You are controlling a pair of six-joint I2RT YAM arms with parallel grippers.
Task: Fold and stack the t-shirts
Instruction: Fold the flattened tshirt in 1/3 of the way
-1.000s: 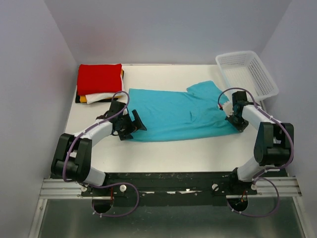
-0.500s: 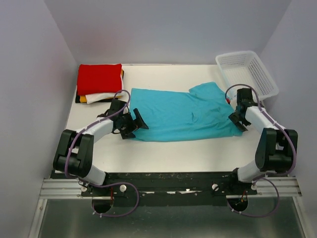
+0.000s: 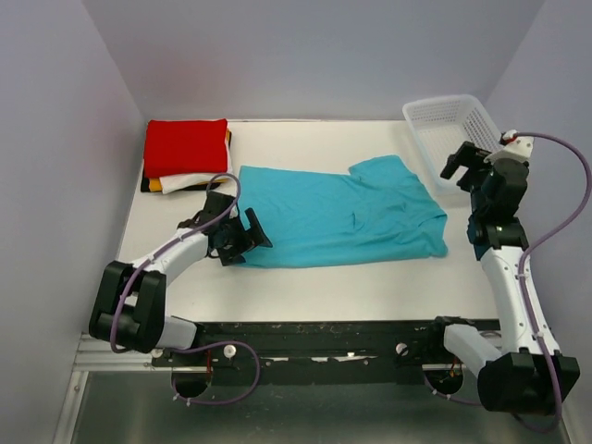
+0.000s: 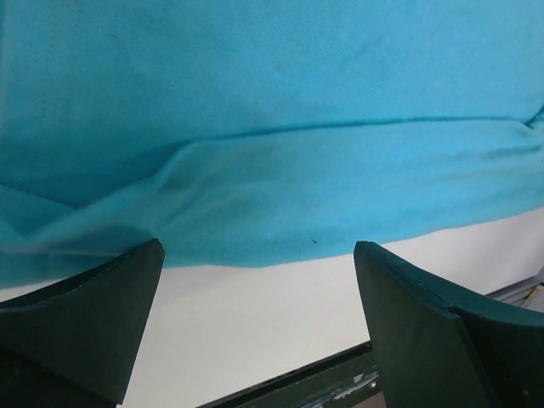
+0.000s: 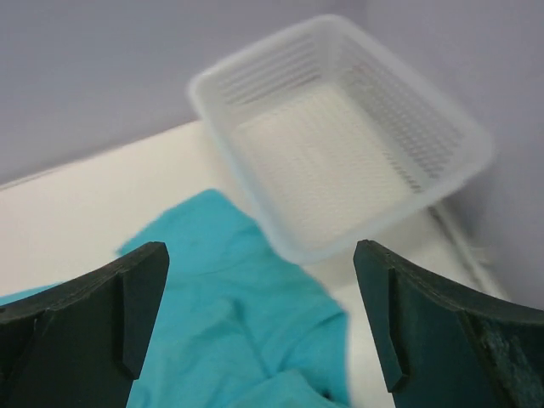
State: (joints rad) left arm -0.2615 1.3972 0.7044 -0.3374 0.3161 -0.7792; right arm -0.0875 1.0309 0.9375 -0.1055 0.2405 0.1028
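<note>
Top external: turquoise t-shirt (image 3: 338, 215) lies spread, left gripper (image 3: 242, 238) at its edge.

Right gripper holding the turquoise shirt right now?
No, the right gripper is open and empty, with the turquoise shirt lying below it.

Basket (image 5: 382, 212) blurred; turquoise t-shirt (image 5: 229, 314) cut off

Blue shirt (image 3: 338, 215) is showing as soft, matt cloth, creasing lightly; the basket (image 3: 458, 129) at the far right corner is looking like white plastic mesh; the table (image 3: 324, 277) is reading smooth and matt.
</note>
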